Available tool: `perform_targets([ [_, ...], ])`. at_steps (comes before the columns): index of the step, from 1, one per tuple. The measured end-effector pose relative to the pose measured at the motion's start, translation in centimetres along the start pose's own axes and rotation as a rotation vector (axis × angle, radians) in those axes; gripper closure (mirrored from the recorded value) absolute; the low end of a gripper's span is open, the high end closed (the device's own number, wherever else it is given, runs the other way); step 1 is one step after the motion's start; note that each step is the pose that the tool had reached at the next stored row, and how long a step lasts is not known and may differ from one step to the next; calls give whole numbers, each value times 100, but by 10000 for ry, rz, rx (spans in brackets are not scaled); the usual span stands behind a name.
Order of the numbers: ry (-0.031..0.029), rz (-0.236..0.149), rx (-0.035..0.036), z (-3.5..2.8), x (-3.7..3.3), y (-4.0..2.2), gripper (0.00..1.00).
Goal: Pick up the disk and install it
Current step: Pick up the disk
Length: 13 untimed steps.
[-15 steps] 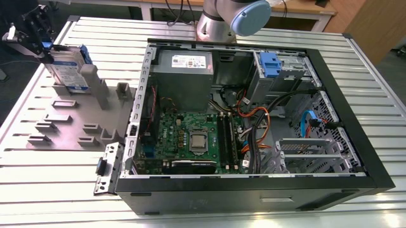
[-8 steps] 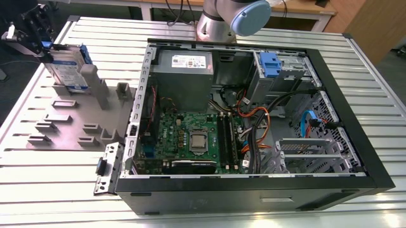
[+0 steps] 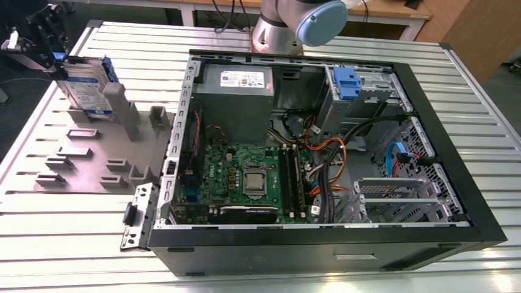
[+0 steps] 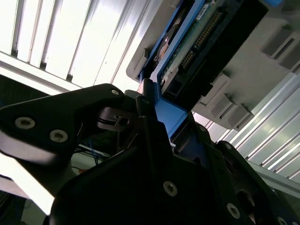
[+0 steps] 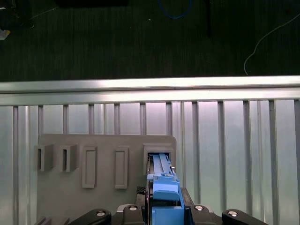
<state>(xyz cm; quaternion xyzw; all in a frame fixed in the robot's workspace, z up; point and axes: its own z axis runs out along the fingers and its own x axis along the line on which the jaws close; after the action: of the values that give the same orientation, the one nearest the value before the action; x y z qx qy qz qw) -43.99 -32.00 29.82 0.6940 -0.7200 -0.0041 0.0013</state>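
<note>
One disk point(image 3: 85, 85) stands upright on edge in the end slot of the single grey holder point(image 3: 89, 160) near the counter's point(image 3: 65, 244) far corner, on the exterior view's left. The first wrist view shows five slots in a row on that holder point(image 5: 61, 197). The tool point(image 3: 50, 56) is at the disk's upper end; in the second wrist view its two black fingers point(image 4: 146, 101) are closed against the blue frame of the disk point(image 4: 197, 40). One open computer case point(image 3: 326, 251) lies beside the holder.
</note>
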Motion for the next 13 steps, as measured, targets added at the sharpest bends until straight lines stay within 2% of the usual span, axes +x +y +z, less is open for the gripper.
perform_targets([
  [13, -3, 0, 2, -50, 0, 0, 64],
])
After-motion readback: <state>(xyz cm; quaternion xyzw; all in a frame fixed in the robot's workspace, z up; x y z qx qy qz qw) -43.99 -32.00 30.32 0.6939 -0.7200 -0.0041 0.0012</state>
